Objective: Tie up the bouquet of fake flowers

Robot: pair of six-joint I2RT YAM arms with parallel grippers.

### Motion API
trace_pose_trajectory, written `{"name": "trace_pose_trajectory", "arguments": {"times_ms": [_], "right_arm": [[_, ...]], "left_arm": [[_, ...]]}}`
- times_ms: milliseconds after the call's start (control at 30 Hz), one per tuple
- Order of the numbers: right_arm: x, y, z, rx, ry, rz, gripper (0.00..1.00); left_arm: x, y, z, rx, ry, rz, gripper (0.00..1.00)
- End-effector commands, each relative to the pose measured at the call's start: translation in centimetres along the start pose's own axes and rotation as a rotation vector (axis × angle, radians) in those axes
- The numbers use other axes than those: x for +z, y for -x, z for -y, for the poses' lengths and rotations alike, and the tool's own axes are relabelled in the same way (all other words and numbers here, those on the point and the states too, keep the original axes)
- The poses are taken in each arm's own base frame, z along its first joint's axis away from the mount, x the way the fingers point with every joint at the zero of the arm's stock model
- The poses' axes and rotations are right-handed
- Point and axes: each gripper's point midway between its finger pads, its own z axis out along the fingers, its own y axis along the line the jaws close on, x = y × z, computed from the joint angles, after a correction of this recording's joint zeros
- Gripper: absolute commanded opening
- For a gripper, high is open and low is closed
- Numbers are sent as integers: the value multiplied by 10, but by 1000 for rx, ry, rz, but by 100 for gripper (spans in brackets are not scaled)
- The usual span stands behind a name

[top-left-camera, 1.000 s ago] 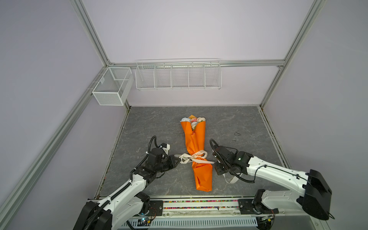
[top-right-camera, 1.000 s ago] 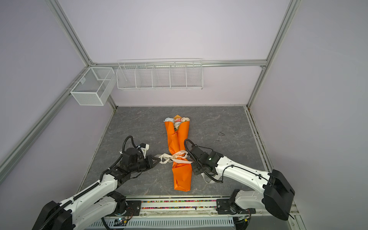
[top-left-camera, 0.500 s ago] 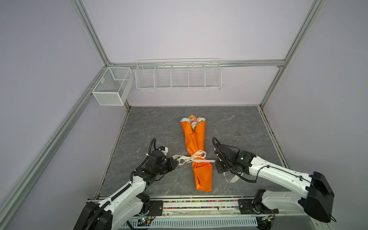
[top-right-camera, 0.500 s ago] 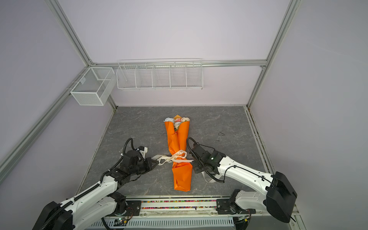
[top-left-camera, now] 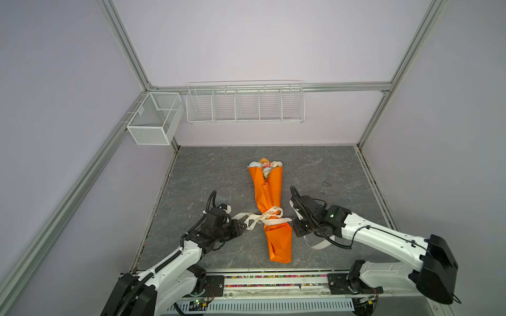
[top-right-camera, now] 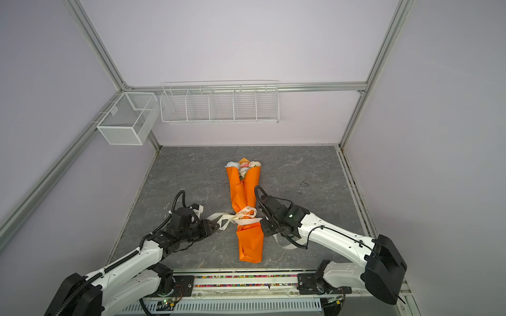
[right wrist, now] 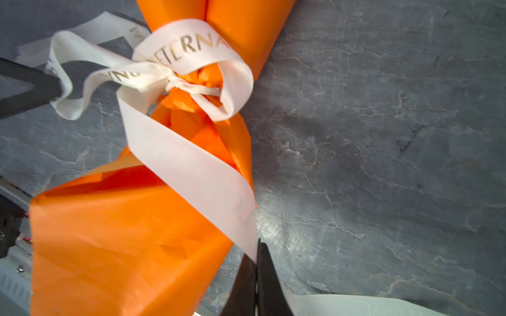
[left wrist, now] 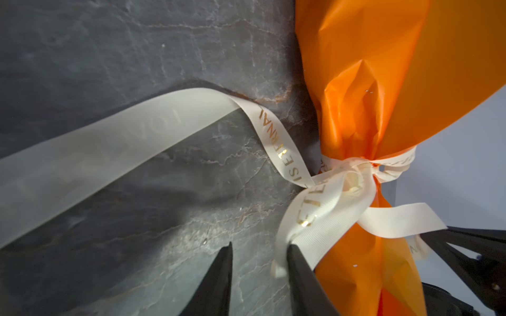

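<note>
One tug could spoil this. The pale bouquet of fake flowers point(top-left-camera: 264, 165), rolled in orange paper point(top-left-camera: 269, 191), lies in the middle of the grey stone table point(top-left-camera: 213, 169). The right pincer point(right wrist: 257, 254) pinches the cream printed ribbon point(right wrist: 191, 169); the left pincer point(left wrist: 260, 246) is spread, so the knot may slip.

You get gold print on the ribbon point(right wrist: 191, 45), tied around the wrap's point(right wrist: 109, 232) middle. Right wrist view: "ETERNA" on the band. Left wrist view: "IS E…NAL" on one strand point(left wrist: 284, 153), "ETE" on a loop. Other letters too blurred.
</note>
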Motion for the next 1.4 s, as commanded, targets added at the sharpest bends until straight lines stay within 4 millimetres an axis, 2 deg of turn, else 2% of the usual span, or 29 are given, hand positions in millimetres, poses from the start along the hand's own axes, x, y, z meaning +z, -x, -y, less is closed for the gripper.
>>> {"name": "trace_pose_trajectory", "arguments": {"times_ms": [0,67,133,367,467,533,600,700,867,933,1000,1100,1167,1367], "right_arm": [[-1,9,-10,-15,42,13,7],[-1,9,-10,-14,40,14,7],[-2,10,-10,-17,39,17,7],[-2,8,-9,-26,35,12,7],[-2,8,-9,-31,36,10,7],[-2,8,-9,-34,39,8,7],[-2,8,-11,-35,46,6,7],[-3,9,-16,-32,75,14,7],[-4,14,-27,-15,139,31,7],[-3,15,-28,-4,143,34,7],[-1,14,-27,2,142,29,7],[0,15,-27,6,144,25,7],[1,14,-28,6,149,20,7],[3,12,-28,0,148,8,7]], "left_arm": [[-16,14,-1,46,63,72,38],[-24,16,-14,27,124,117,42],[-29,15,-18,35,136,134,45],[-31,10,7,84,-27,136,47],[-32,11,15,118,-42,122,45],[-34,17,27,152,-77,133,42],[-36,22,49,223,-154,135,35],[-36,35,78,376,-210,130,31],[-19,54,110,550,-242,94,30],[-8,54,124,652,-240,87,30],[6,42,139,801,-238,34,32],[23,33,146,875,-257,-33,34],[34,35,143,875,-240,-47,35],[51,27,142,927,-252,-146,41]]}}
